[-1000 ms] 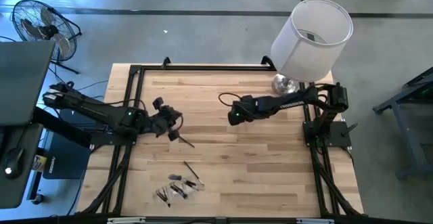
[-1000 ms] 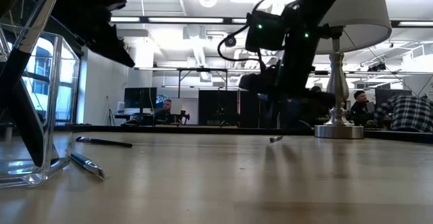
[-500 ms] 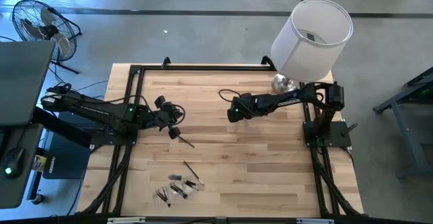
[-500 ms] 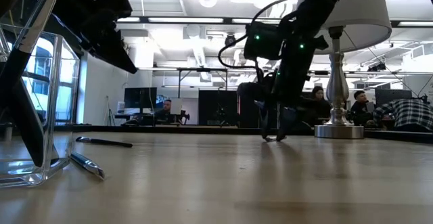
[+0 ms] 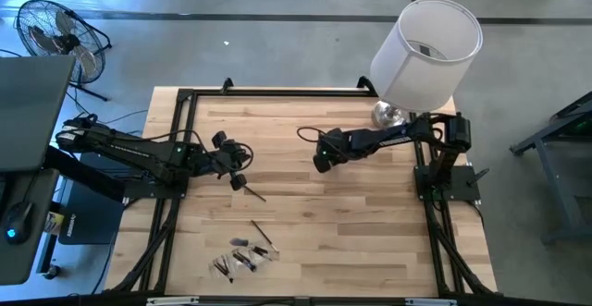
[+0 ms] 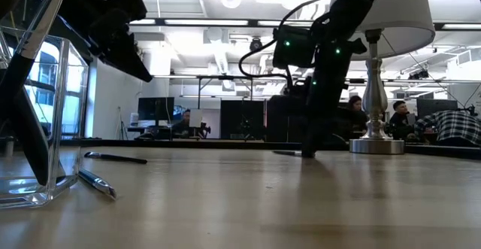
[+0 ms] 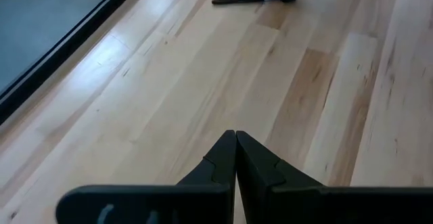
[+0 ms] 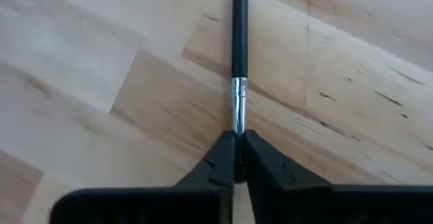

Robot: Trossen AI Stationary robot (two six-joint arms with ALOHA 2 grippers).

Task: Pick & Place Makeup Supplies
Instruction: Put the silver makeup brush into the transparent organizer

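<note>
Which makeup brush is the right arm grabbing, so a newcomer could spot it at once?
Start at the white lamp at the table's far right corner. The right pincer reaches from there toward mid-table, shut on a thin black brush with a silver ferrule. It lies alone, far from the brushes clustered at the near edge.

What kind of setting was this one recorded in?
Likely an open-plan lab or office: a wooden table on a concrete floor, a floor fan beside it, and people at desks under strip lights.

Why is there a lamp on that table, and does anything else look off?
The lamp stands upright at the table's far right corner. Brushes lie scattered near the front edge. One brush lies apart mid-table, pinched in the right gripper. Nothing looks broken.
</note>
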